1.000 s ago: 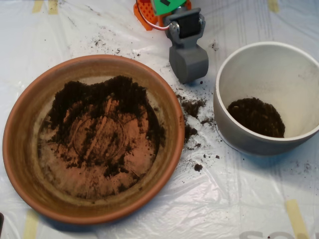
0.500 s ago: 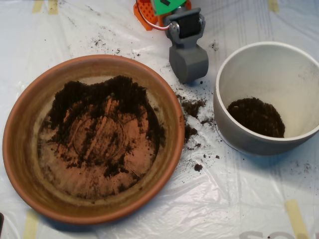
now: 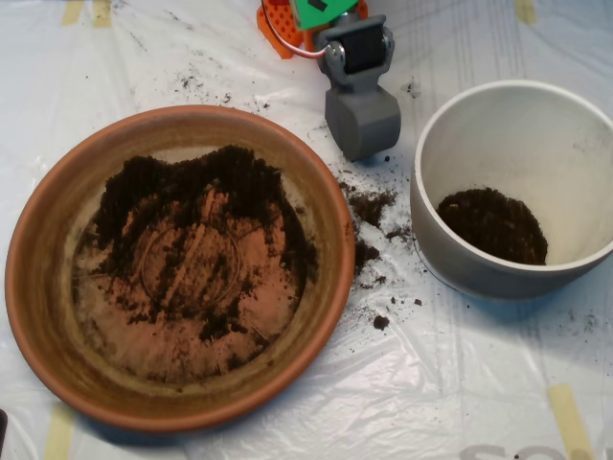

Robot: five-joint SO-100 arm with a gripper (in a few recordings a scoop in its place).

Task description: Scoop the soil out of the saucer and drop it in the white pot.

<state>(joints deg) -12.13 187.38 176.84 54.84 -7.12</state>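
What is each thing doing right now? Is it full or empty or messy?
saucer: upright, partly covered with soil, mostly toward the top.
white pot: upright, small soil pile at the bottom.
scoop: between saucer and pot, above the sheet.
plastic sheet: messy, spilled crumbs between the two.

Clear plastic sheet point(image 3: 450, 383) is lying wrinkled across the white tabletop point(image 3: 38, 86), light is glinting off its creases, and yellow tape strips point(image 3: 572, 419) are showing at the edges.
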